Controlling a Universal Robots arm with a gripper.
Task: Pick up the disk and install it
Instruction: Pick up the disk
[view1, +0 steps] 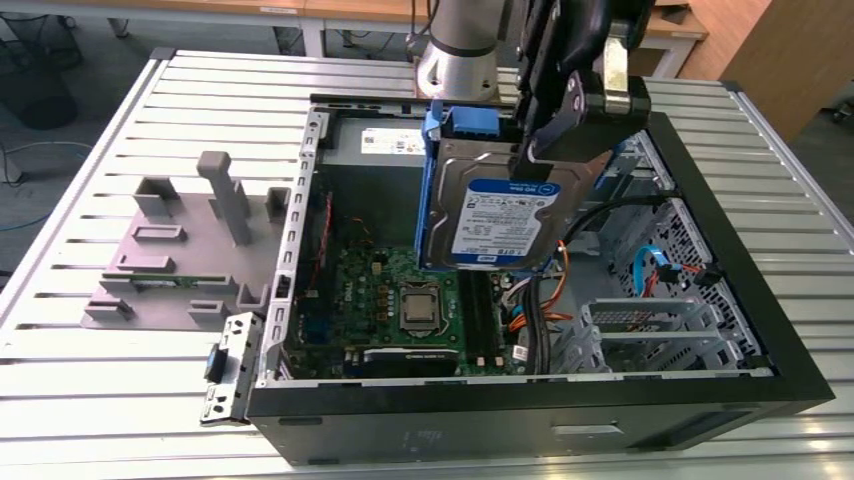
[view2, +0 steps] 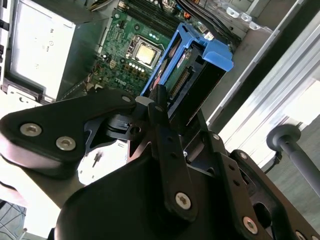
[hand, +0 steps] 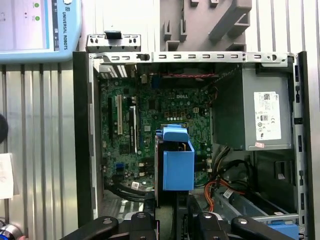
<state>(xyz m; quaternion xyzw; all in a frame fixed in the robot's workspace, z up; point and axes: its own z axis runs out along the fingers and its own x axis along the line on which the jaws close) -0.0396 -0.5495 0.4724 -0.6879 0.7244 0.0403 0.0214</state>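
Observation:
The disk (view1: 505, 212) is a silver drive with a white-and-blue label, framed by blue carrier rails. It hangs tilted above the open computer case (view1: 787, 385), over the motherboard (view1: 387, 290). My gripper (view1: 550, 150) is shut on its upper end, the black fingers clamping the drive from both sides. In the second wrist view the disk (view2: 197, 62) juts out past the gripper (view2: 165, 100) toward the board below. In the first wrist view the blue carrier (hand: 178, 164) stands edge-on just beyond the gripper (hand: 175, 212).
A grey power-supply box (hand: 260, 107) fills one corner of the case. Metal drive bays (view1: 667, 335) and loose orange and blue cables (view1: 654, 270) lie at the exterior view's right. A grey fixture (view1: 180, 250) stands on the slatted table at the exterior view's left.

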